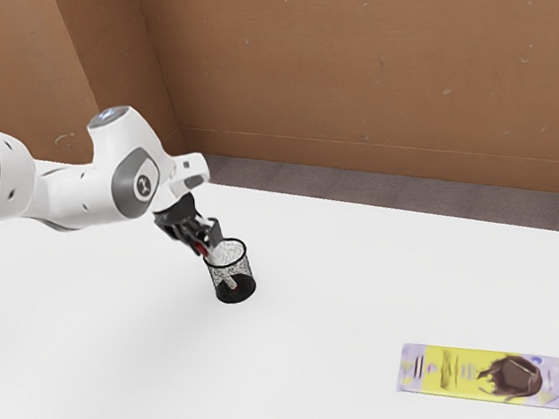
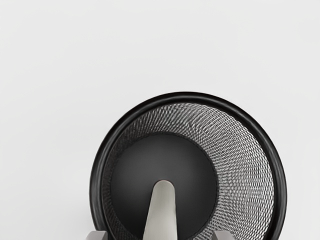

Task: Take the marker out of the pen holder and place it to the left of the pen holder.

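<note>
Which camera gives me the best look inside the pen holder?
The wrist view, because it looks down into the pen holder, past the rim to the dark floor, mesh wall and the marker's pale end. The exterior view shows it smaller and more from the side, its inside glimpsed through the mesh.

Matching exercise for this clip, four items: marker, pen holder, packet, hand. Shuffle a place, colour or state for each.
Column 1
1. Marker
2. Pen holder
3. Packet
4. Hand

Column 2
A. Flat on the table, partly yellow
B. At the top of a mesh container
C. Slanting, pale end down inside mesh walls
D. Black, standing upright

Pairs: 1-C, 2-D, 3-A, 4-B
</note>
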Available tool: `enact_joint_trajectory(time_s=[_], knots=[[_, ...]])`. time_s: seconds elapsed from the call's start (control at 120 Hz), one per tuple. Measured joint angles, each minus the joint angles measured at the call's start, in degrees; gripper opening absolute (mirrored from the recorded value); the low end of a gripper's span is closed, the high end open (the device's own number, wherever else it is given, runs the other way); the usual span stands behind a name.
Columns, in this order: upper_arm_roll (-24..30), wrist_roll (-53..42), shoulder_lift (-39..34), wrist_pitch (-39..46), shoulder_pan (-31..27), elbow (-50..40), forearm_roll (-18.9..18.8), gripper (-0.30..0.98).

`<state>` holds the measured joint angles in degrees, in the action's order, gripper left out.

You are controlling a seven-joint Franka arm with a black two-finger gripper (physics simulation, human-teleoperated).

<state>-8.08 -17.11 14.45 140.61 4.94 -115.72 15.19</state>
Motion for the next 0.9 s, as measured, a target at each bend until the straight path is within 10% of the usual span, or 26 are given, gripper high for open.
enact_joint_trajectory(time_s=[0.9], knots=[[-0.01, 1.27, -0.1, 0.15, -0.26, 0.27, 0.03, -0.04]])
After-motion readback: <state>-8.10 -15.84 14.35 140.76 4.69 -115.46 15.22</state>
